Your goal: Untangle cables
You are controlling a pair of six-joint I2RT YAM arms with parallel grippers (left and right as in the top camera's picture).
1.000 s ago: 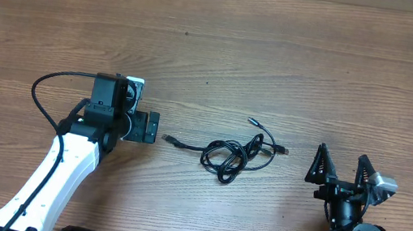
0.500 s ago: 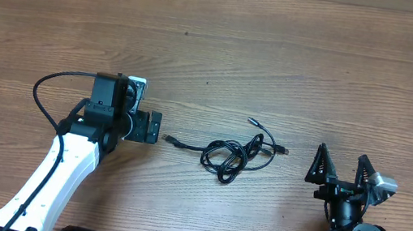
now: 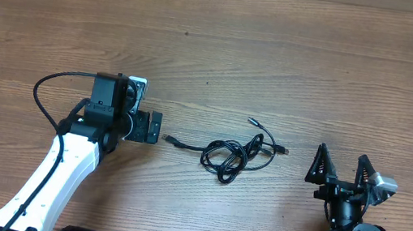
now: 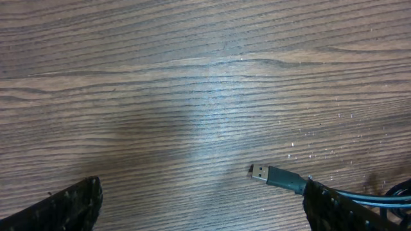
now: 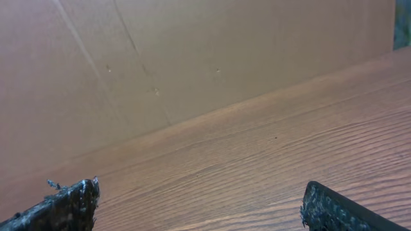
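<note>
The cables point(image 3: 232, 154) lie as a small black knot of loops on the wooden table, right of centre. One plug end point(image 3: 170, 139) sticks out to the left, and others point(image 3: 282, 150) point right. My left gripper point(image 3: 154, 127) hovers just left of that left plug, open and empty. In the left wrist view the USB plug point(image 4: 270, 174) lies close to the right finger point(image 4: 350, 208), with nothing between the jaws. My right gripper point(image 3: 341, 167) rests near the front right, open and empty, well right of the knot. Its wrist view holds only bare table and a wall.
The wooden table point(image 3: 217, 43) stretches bare toward the back. The left arm's own thick black cable point(image 3: 41, 95) loops out at the left. A brown board wall point(image 5: 192, 58) stands beyond the table's far edge.
</note>
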